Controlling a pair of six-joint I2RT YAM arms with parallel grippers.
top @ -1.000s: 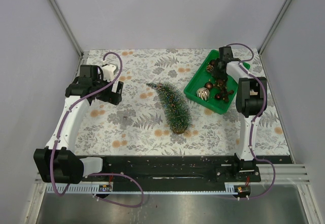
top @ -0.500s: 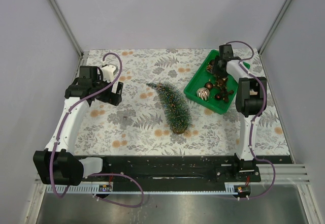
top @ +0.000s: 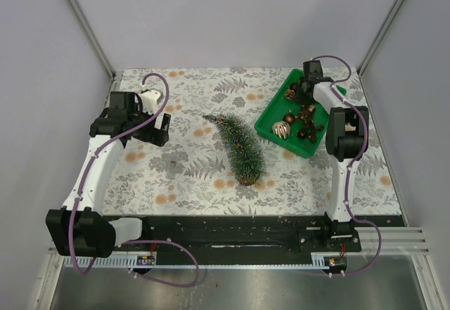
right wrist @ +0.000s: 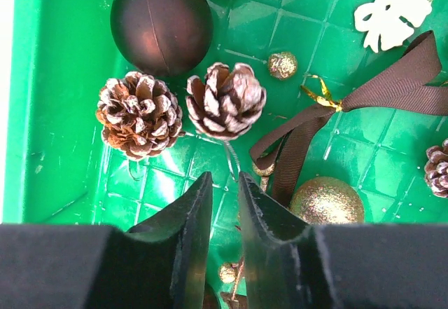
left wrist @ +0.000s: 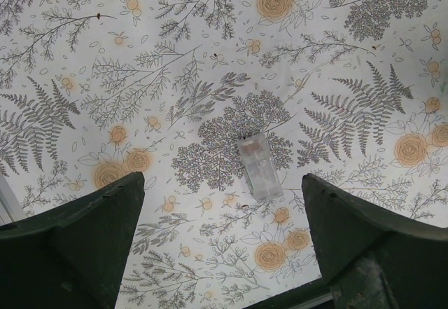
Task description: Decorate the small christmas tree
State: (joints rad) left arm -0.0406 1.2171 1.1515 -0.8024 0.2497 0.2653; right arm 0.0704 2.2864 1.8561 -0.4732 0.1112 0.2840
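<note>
The table is covered with a tablecloth (top: pixel 190 169) printed with grey ferns and orange flowers, and plain pale walls stand around it. On the left, the left gripper (top: pixel 159 124) hangs over the cloth with its jaws spread wide and nothing between them. In its wrist view a small clear plastic piece (left wrist: pixel 259 168) lies on the cloth under the left gripper (left wrist: pixel 222 207).

In the middle, the small christmas tree (top: pixel 239 145) lies on its side on the cloth. Its round wooden base (top: pixel 247 179) points to the near edge and its tip to the far left.

On the right stands a green tray (top: pixel 269 126), just beside the tree. The right gripper (top: pixel 304 103) reaches down into it. In the wrist view the right gripper (right wrist: pixel 225 200) has its jaws almost together, a narrow gap between them. A thin wire (right wrist: pixel 231 158) from a frosted pine cone (right wrist: pixel 225 99) runs into this gap; I cannot tell if it is pinched. A second pine cone (right wrist: pixel 138 116), a brown ball (right wrist: pixel 161 22), a brown ribbon (right wrist: pixel 392 85) and a gold glitter ball (right wrist: pixel 327 200) lie near.
</note>
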